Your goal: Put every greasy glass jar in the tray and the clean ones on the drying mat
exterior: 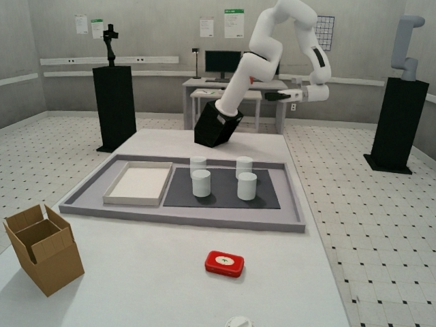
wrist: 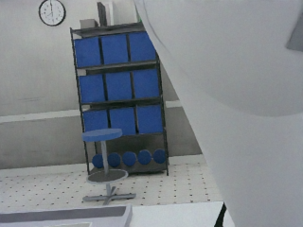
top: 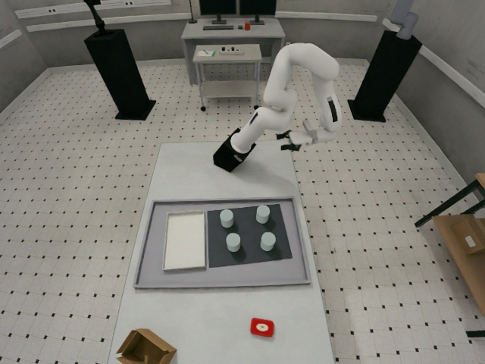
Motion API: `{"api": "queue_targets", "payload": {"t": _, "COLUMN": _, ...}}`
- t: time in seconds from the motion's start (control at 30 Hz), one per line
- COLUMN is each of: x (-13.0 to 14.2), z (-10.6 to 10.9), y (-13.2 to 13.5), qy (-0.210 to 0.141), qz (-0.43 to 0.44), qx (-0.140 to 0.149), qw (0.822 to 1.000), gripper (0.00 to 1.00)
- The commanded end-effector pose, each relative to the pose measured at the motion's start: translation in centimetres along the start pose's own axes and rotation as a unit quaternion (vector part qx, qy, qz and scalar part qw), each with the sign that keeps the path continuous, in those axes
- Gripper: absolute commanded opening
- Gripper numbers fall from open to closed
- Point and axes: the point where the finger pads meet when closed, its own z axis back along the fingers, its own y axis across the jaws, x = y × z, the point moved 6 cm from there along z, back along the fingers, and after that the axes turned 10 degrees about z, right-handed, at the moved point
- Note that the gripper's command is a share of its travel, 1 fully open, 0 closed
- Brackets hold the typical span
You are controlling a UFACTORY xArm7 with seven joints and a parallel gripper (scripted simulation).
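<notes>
Several pale glass jars stand upright on the dark drying mat: two at the back and two at the front. In the exterior view they show as a back pair and a front pair. The white tray lies empty left of the mat. My gripper is open and empty, held high near the table's far right edge, well behind the jars. The wrist view shows only my own arm, the room and a corner of the table and the grey board.
Mat and tray lie inside a shallow grey bordered board. My black base stands behind it. A red tin and an open cardboard box sit near the front.
</notes>
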Motion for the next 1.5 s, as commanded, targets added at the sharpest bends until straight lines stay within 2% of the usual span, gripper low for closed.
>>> {"api": "queue_targets", "payload": {"t": 0.0, "x": 0.0, "z": 0.0, "y": 0.0, "qy": -0.001, "qz": 0.0, "qx": 0.0, "qw": 1.0, "gripper": 1.0}}
{"api": "queue_targets", "payload": {"t": 0.63, "x": 0.3, "z": 1.5, "y": -3.2, "qy": -0.064, "qz": 0.121, "qx": 0.043, "qw": 0.99, "gripper": 1.0}}
{"api": "queue_targets", "payload": {"t": 1.07, "x": 0.4, "z": 2.2, "y": -5.9, "qy": -0.118, "qz": 0.206, "qx": 0.064, "qw": 0.969, "gripper": 1.0}}
{"api": "queue_targets", "payload": {"t": 1.13, "x": 0.4, "z": 2.2, "y": -5.9, "qy": -0.118, "qz": 0.206, "qx": 0.064, "qw": 0.969, "gripper": 1.0}}
{"api": "queue_targets", "payload": {"t": 1.47, "x": 0.3, "z": 2.6, "y": -8.2, "qy": -0.161, "qz": 0.266, "qx": 0.071, "qw": 0.948, "gripper": 1.0}}
